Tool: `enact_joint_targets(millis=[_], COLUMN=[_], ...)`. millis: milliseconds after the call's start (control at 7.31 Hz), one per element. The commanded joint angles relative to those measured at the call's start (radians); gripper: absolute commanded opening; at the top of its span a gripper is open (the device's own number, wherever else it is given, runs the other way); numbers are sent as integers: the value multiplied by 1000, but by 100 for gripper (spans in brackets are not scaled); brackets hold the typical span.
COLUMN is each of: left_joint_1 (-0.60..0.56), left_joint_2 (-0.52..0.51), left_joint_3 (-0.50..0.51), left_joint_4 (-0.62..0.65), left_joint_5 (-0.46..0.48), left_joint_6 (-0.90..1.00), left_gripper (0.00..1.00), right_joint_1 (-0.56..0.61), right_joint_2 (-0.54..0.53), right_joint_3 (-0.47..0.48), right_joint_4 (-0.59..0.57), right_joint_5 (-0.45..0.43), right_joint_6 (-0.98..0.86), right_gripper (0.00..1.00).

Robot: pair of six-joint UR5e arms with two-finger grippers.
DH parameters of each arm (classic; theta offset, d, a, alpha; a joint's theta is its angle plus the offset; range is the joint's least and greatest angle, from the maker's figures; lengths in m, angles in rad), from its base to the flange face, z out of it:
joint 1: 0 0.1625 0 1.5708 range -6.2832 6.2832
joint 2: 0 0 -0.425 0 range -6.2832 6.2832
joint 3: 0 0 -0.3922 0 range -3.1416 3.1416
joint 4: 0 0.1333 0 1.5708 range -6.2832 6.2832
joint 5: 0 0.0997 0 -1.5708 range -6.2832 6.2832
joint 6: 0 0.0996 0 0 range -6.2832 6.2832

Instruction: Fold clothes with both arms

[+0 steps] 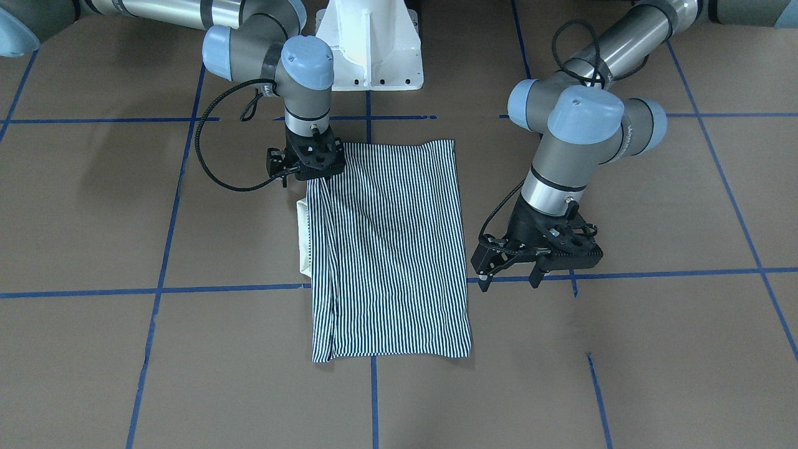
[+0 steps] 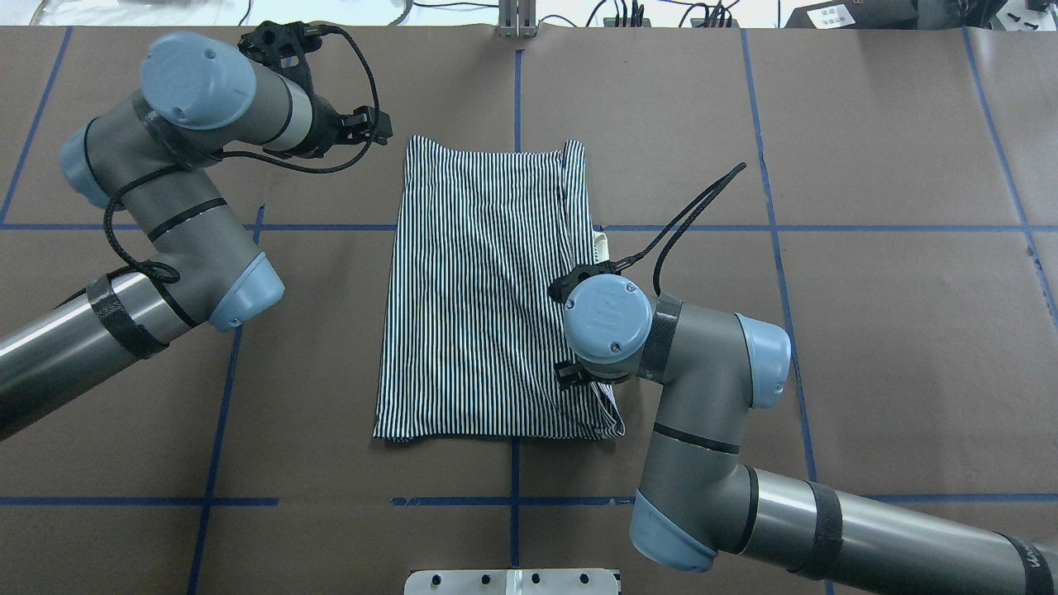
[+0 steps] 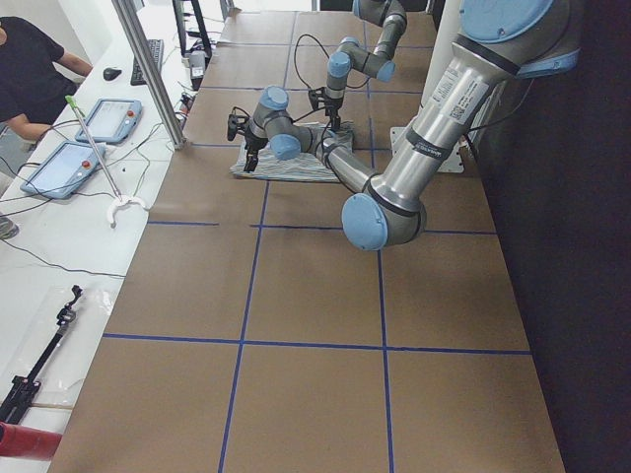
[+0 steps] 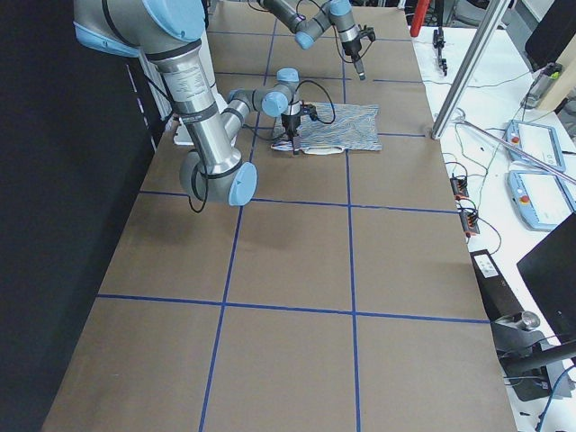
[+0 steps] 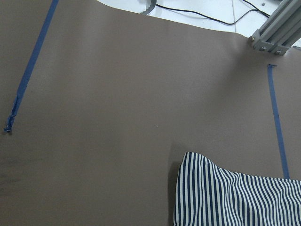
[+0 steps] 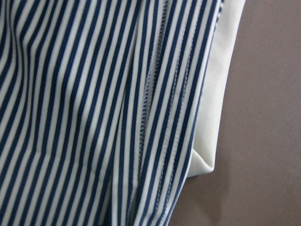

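left pincer (image 1: 510,282) hangs fingers apart over the tabletop (image 1: 654,349), right of the folded striped shirt (image 1: 399,249) at mid-frame; right pincer (image 1: 310,163) is over its upper-left corner, fingers apart too.

The polo shirt (image 1: 399,249) is showing thin navy-and-white stripes and a cream collar (image 1: 303,240); the brown worktop (image 1: 623,374) is carrying blue tape lines (image 1: 218,290).

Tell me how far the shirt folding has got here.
Done: the polo shirt lies as a long rectangle, cream collar peeking out one edge. In hand: the right gripper sits over a robot-side corner; the left gripper hangs open beside the shirt. Left: likely a crosswise fold.
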Motion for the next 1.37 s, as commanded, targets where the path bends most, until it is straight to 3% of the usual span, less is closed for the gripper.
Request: enact_joint_targets(millis=[0, 410, 684, 958, 1231], left_joint_1=[0, 0, 0, 0, -1], left_joint_2=[-2, -2, -3, -3, -3], left_joint_3=[0, 0, 0, 0, -6], left_joint_4=[0, 0, 0, 0, 0], left_joint_5=[0, 0, 0, 0, -2], left_joint_6=[-3, -6, -8, -3, -2], left_gripper=[100, 100, 100, 100, 100], right_joint_1=[-2, 37, 77, 116, 165], right_joint_2=[-2, -86, -280, -164, 123], right_joint_3=[11, 91, 271, 237, -56], right_joint_4=[-24, -45, -48, -56, -47], right_joint_5=[2, 2, 5, 5, 11], right_joint_6=[0, -46, -144, -132, -144], right_gripper=[100, 100, 100, 100, 100])
